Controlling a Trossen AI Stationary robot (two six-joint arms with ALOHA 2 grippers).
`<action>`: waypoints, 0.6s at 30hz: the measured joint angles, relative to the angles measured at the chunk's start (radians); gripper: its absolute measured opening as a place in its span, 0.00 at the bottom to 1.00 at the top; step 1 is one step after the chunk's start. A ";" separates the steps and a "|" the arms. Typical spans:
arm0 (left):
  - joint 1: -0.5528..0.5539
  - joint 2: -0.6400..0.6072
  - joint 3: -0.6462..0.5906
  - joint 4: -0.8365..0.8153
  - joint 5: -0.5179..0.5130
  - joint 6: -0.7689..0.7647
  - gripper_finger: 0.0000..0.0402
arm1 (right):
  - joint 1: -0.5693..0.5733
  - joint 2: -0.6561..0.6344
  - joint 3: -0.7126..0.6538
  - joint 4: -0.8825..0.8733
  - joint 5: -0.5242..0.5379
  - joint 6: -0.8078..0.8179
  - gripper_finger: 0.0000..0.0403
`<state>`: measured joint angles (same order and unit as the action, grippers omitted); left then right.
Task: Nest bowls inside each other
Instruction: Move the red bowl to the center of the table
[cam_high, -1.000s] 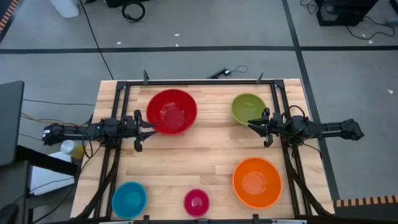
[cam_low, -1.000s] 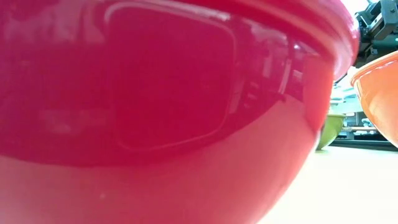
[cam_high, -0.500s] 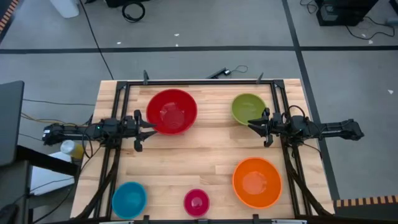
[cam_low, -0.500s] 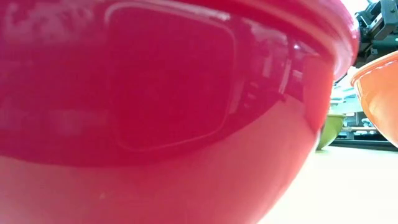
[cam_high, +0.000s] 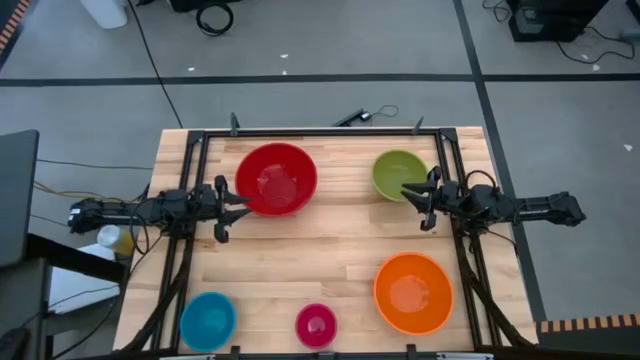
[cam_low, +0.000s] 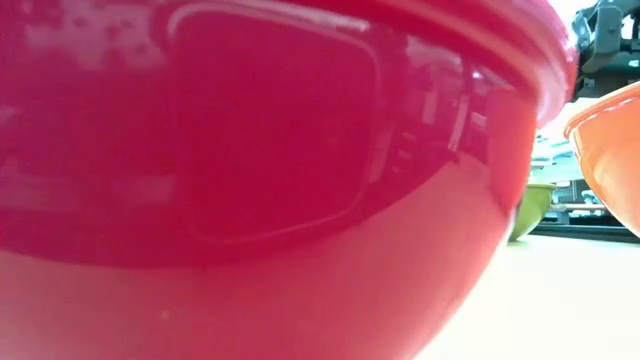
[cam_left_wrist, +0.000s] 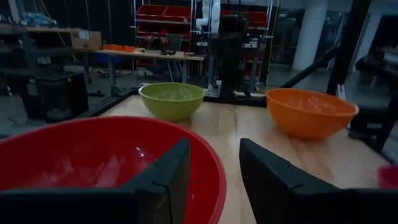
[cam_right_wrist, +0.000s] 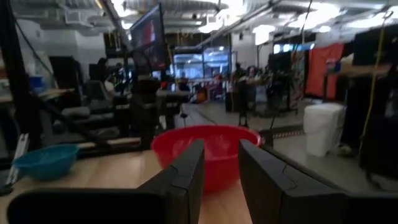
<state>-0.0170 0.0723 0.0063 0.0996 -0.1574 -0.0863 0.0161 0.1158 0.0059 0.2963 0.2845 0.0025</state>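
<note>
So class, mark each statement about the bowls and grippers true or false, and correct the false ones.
1. All five bowls sit apart, none nested. True.
2. The left gripper is beside the red bowl. True.
3. The pink bowl sits inside the blue bowl. False: they stand side by side on the table.
4. The right gripper is at the orange bowl. False: it is at the green bowl.
5. Both grippers are open. True.

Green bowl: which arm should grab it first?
Right. The right gripper sits at the green bowl rim, jaws open; the left gripper is across the table beside the red bowl.
</note>
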 joint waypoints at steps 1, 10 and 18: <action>0.000 0.000 0.000 0.022 0.000 -0.004 0.35 | 0.000 0.000 0.000 0.018 0.001 0.000 0.26; 0.003 -0.001 0.000 0.211 -0.012 0.048 0.35 | 0.000 -0.001 0.000 0.076 0.186 -0.140 0.26; 0.003 0.000 0.000 0.213 -0.052 0.077 0.35 | -0.001 0.000 0.000 0.078 0.192 0.043 0.26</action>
<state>-0.0143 0.0719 0.0063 0.3122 -0.2094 -0.0090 0.0154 0.1158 0.0059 0.3742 0.4767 0.0458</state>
